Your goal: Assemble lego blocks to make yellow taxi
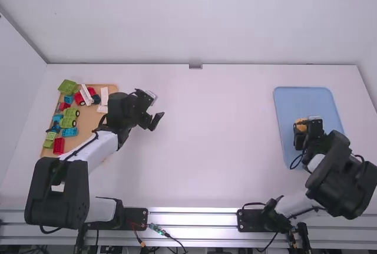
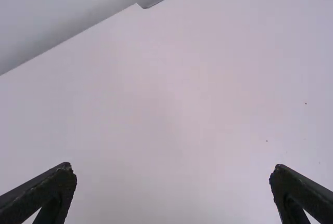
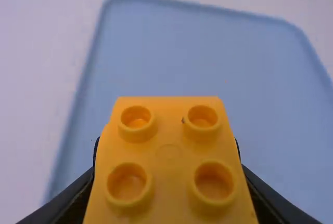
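A yellow block (image 1: 301, 125) with round studs is at the right gripper (image 1: 308, 130), over the blue tray (image 1: 306, 102) in the high view. In the right wrist view the same yellow block (image 3: 169, 151) sits between the two fingers of my right gripper (image 3: 167, 167), which is shut on its sides, studs facing the camera. My left gripper (image 1: 158, 109) is held over the white table right of the orange board; in its own wrist view the left gripper (image 2: 173, 174) stands open with nothing between its widely spaced fingers.
An orange board (image 1: 90, 125) at the far left holds green car-shaped pieces (image 1: 69, 117), red blocks (image 1: 59, 145), blue blocks (image 1: 69, 132) and white pieces (image 1: 104, 96). A small grey bracket (image 1: 195, 66) is at the table's back edge.
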`<action>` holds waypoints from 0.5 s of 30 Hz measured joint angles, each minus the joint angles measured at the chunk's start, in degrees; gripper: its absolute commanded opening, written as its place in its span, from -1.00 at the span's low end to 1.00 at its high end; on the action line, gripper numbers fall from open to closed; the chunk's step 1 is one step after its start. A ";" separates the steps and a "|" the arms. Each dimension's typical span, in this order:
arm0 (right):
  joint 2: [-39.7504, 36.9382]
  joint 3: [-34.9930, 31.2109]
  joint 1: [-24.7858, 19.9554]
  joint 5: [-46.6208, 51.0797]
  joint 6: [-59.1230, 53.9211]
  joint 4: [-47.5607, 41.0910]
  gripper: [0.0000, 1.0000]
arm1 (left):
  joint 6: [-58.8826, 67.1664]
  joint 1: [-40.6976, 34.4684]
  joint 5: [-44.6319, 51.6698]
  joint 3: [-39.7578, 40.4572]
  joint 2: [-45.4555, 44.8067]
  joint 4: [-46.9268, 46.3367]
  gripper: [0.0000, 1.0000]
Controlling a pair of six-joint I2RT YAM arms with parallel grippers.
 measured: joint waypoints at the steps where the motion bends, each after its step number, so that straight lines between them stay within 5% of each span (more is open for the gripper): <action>1: 2.21 1.38 -0.50 0.04 0.07 -0.15 -0.36 | 0.00 0.00 -0.02 0.00 0.00 -0.07 0.98; 6: 10.49 8.31 -1.01 -0.13 0.26 -3.04 -0.32 | 0.00 0.00 0.00 0.00 0.00 -0.17 0.98; 8: 12.57 10.60 -0.74 -0.44 0.37 -5.51 -0.03 | -0.02 0.00 0.00 0.00 0.00 -0.20 0.98; 10: 12.98 11.82 -0.72 -1.09 0.44 -7.91 0.53 | -0.02 0.00 0.00 0.00 0.00 -0.24 0.98; 11: 12.98 12.26 -0.72 -1.46 0.37 -8.81 0.98 | -0.02 0.00 -0.02 0.00 0.00 -0.24 0.98; 15: 11.72 12.63 -0.72 -1.97 0.28 -11.85 0.98 | 0.00 0.02 -0.02 0.00 0.00 -0.22 0.98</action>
